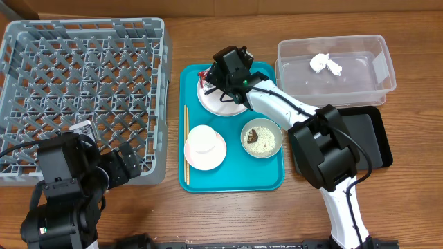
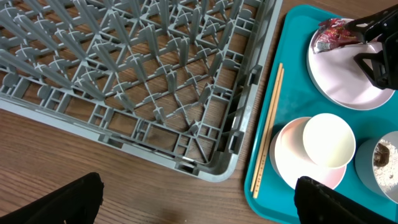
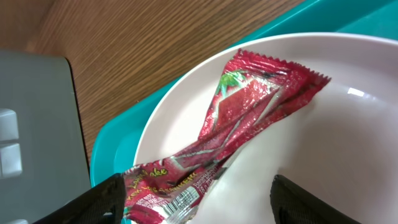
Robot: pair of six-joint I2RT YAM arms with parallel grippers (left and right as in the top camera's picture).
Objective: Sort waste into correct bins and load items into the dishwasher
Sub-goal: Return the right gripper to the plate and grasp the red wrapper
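The red wrapper [image 3: 249,124] lies on the white plate [image 3: 329,143] at the back of the teal tray [image 1: 232,178]. My right gripper [image 3: 199,208] is open low over the plate, its fingers on either side of the wrapper's near end; it also shows in the overhead view [image 1: 213,83]. My left gripper [image 2: 199,208] is open and empty over the grey rack [image 2: 137,81]. The white cup [image 1: 205,140] stands on the pinkish saucer [image 1: 216,160]. The bowl [image 1: 261,137] holds rice and a brown lump. The chopsticks [image 1: 186,142] lie along the tray's left edge.
The clear tub [image 1: 360,81] at the back right holds the white tissue [image 1: 325,63]. The black tray [image 1: 374,135] lies in front of it, partly under my right arm. The rack [image 1: 83,90] fills the left side.
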